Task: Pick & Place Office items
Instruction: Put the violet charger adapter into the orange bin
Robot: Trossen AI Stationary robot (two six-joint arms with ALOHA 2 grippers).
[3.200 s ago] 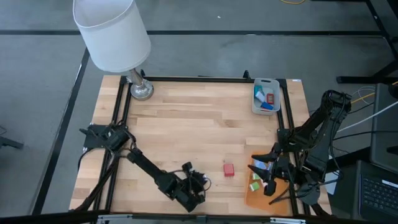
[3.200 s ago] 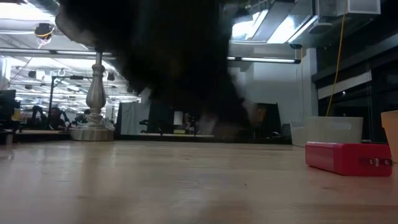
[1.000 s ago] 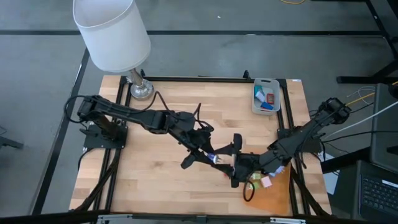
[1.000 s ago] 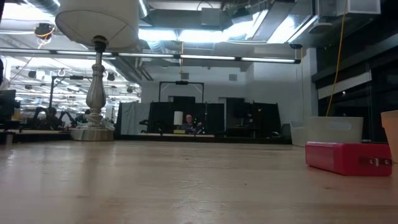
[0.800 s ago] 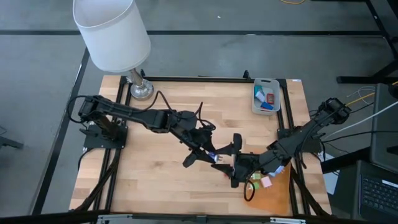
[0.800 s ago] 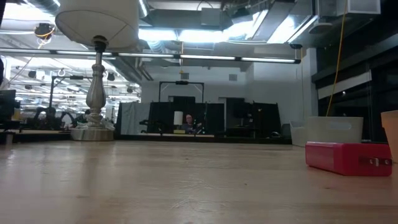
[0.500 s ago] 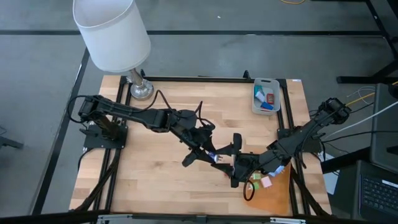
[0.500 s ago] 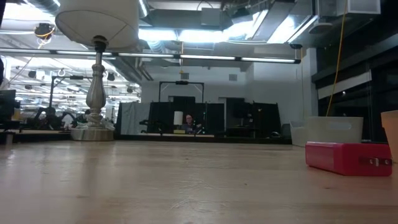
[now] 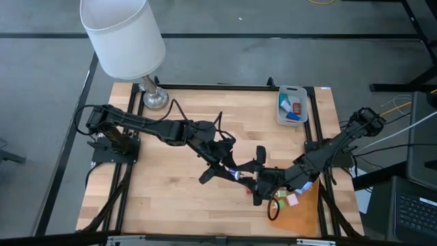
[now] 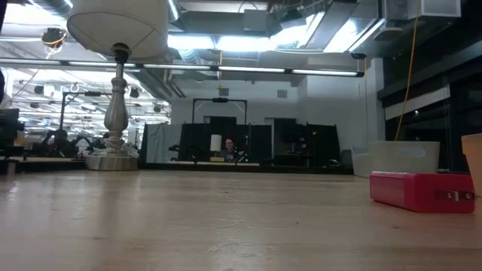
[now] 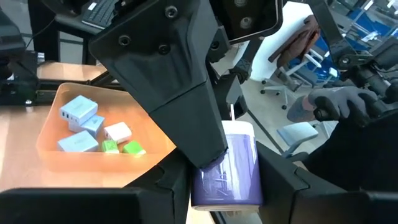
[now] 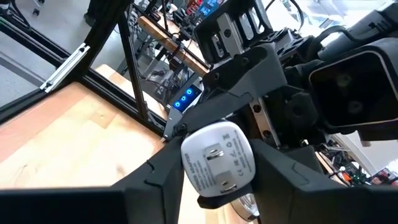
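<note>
A purple piece with a white plug end (image 11: 227, 167) hangs in the air over the table's middle (image 9: 236, 173), between my two grippers. My left gripper (image 9: 229, 171) reaches in from the left and is shut on it. My right gripper (image 9: 258, 176) comes from the right, and its fingers close on the white end (image 12: 217, 157). A red piece (image 10: 422, 190) lies flat on the table below them. More office items lie on the orange sheet (image 9: 304, 212) and in the grey tray (image 9: 292, 106). My left gripper pinches the piece's purple body (image 11: 225, 190) between its two fingers (image 11: 158, 193), coming about level from the table's left. The piece sticks out ahead of the fingers, white end forward, clear of the table. My right gripper has its two fingers (image 12: 159, 177) on opposite sides of the piece's white plug end (image 12: 198, 163), coming level from the table's right. One finger (image 11: 180, 87) lies along the piece's side. The prongs face my right wrist camera.
A lamp with a white shade (image 9: 123, 37) and a metal foot (image 9: 156, 98) stands at the far left corner. The grey tray sits at the far right, the orange sheet at the near right. A person's gloved hand (image 11: 336, 106) shows beyond the table.
My right gripper's fingers have drawn together around the white end of the purple piece. Both arms have moved, and the piece has stayed in the air in my left gripper.
</note>
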